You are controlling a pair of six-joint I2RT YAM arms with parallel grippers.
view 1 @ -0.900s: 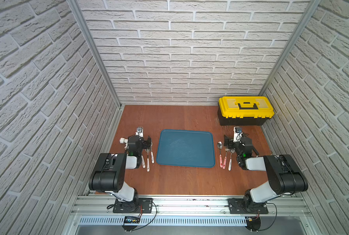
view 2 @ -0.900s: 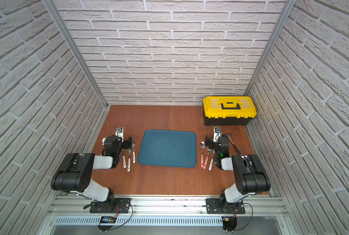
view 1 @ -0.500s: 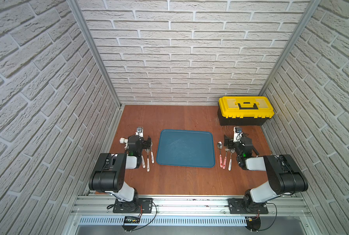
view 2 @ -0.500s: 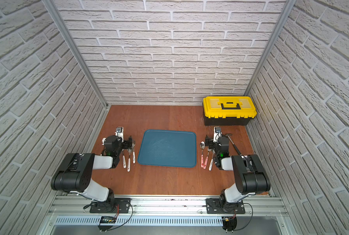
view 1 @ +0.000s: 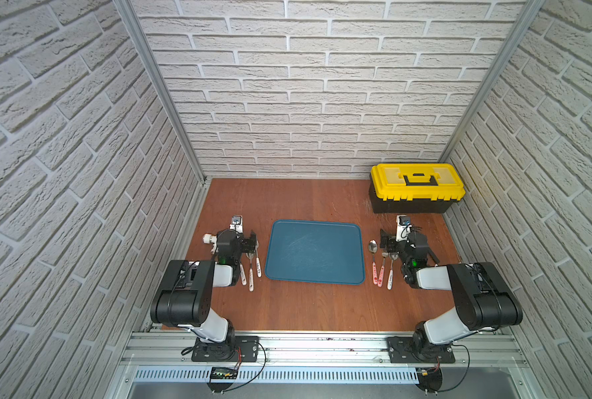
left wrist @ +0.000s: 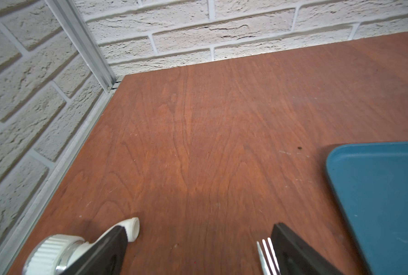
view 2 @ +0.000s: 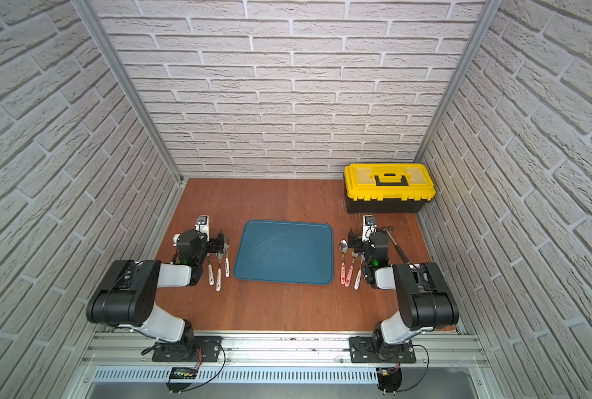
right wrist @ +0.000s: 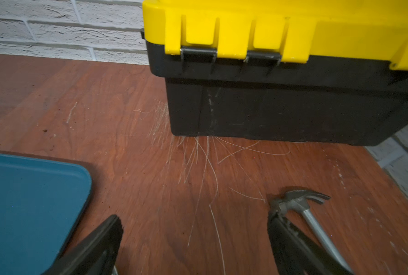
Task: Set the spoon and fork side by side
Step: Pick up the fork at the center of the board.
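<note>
**Both end effectors wide open, nothing held**

The left end effector point(left wrist: 198, 228) stood fully open and empty, low over the wooden surface point(left wrist: 198, 131). A fork point(left wrist: 267, 256) lay with its tines just beside the inner face of the tray-side finger point(left wrist: 291, 247); contact could not be told. The right end effector point(right wrist: 194, 219) was likewise spread wide and gripped nothing. A hammer point(right wrist: 300, 202) lay just beside its outer finger, and a spoon point(view 1: 373, 246) lay on the surface just beside it on its tray side.

Six pieces of cutlery showed in both top views. The left cutlery group point(view 1: 251, 278) was three pieces under and just behind the left end effector. The right cutlery group point(view 1: 381, 273) was three pieces beside the right one. There was one blue tray point(view 1: 313, 254) between the two end effectors and one yellow-lidded toolbox point(right wrist: 281, 95) ahead of the right one.

Both arms were folded low, elbows raised near their bases, forearms reaching forward toward the back wall.
</note>
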